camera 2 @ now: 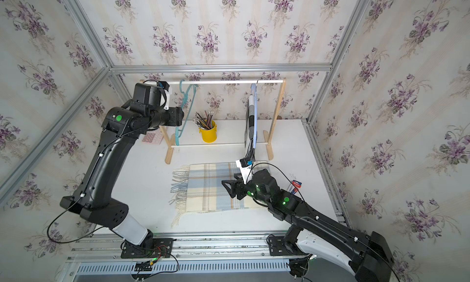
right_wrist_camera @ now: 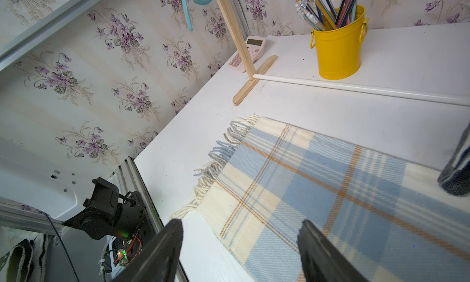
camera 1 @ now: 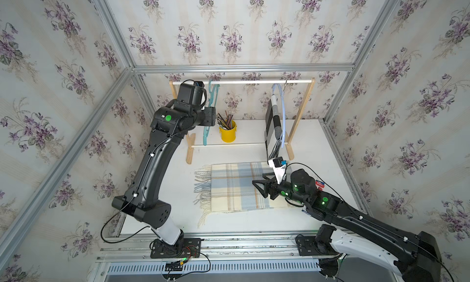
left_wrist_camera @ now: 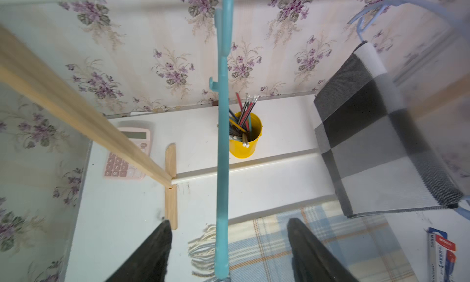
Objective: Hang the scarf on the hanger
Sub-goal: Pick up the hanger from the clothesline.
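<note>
Teal hanger (left_wrist_camera: pixel 221 166) hangs within the spread left hand (left_wrist_camera: pixel 229 222), gaps both sides.

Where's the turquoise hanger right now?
The turquoise hanger hangs on the wooden rack near its left end in both top views, right by the left gripper, with the yellow pencil bucket just right of it.

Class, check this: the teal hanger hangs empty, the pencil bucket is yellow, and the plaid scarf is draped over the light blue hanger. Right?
Wrong in one respect: the plaid scarf lies flat on the table, as both top views show; the light blue hanger carries a grey checked scarf. The teal hanger is empty and the pencil bucket yellow.
</note>
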You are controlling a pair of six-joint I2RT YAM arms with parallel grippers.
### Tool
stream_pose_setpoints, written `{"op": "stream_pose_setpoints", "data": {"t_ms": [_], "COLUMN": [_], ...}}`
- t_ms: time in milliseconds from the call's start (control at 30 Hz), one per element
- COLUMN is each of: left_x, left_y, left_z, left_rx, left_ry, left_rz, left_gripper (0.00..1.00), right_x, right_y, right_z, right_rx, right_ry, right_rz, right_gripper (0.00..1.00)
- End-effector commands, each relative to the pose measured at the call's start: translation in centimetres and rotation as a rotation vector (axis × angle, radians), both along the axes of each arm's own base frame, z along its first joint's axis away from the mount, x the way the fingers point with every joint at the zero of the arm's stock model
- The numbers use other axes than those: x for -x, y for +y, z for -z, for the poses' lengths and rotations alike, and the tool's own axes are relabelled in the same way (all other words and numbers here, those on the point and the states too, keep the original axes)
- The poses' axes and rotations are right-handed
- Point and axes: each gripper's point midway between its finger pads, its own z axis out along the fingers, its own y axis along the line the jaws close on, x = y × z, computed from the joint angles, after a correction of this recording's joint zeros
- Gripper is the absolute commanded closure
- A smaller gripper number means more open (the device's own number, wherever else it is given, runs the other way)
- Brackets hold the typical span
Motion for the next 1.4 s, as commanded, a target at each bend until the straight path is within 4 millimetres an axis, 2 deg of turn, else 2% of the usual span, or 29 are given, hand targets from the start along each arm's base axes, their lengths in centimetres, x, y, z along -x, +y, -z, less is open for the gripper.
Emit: {"op": "stream_pose_setpoints", "data": {"t_ms": [0, 200, 300, 433, 567, 667, 967, 1100, 1267, 1367], "left_x": [-1.0, -4.6, -6.0, -7.0, -7.4, -7.0, -3.9, -1.5, 3.8, 7.2], "left_y": [-0.6, -1.0, -1.2, -1.9, -2.1, -2.2, -1.0, -1.4, -2.6, -2.6], "left_z": [1.5, 2.4, 3.1, 4.1, 4.4, 3.3, -2.2, -1.8, -0.2, 0.0], "left_rx": [-0.004, 0.019, 0.023, 0.038, 0.044, 0.062, 0.106, 0.168, 0.311, 0.369], "left_ry": [0.07, 0.078, 0.08, 0.092, 0.092, 0.069, -0.057, -0.01, 0.06, 0.065], "left_rz": [0.054, 0.049, 0.044, 0.055, 0.059, 0.064, 0.059, 0.08, 0.165, 0.2], "left_gripper": [0.26, 0.26, 0.32, 0.49, 0.81, 1.0, 1.0, 1.0, 1.0, 1.0], "right_x": [-0.2, 0.0, 0.0, -0.1, -0.3, -0.4, -0.7, -0.9, -0.8, -0.8], "right_y": [0.3, -0.3, -0.6, -0.9, -1.4, -1.7, -1.9, -2.1, -1.7, -1.2], "right_z": [-1.4, -1.6, -1.7, -1.8, -2.2, -2.4, -3.0, -2.8, -2.4, -2.5], "right_rx": [-0.063, -0.057, -0.052, -0.041, -0.032, -0.029, -0.031, -0.028, -0.065, -0.094], "right_ry": [-0.028, -0.042, -0.053, -0.069, -0.09, -0.102, -0.114, -0.108, -0.066, -0.045], "right_rz": [0.005, 0.014, 0.022, 0.036, 0.055, 0.066, 0.083, 0.104, 0.105, 0.094], "right_gripper": [0.25, 0.25, 0.25, 0.25, 0.25, 0.24, 0.25, 0.24, 0.24, 0.24]}}
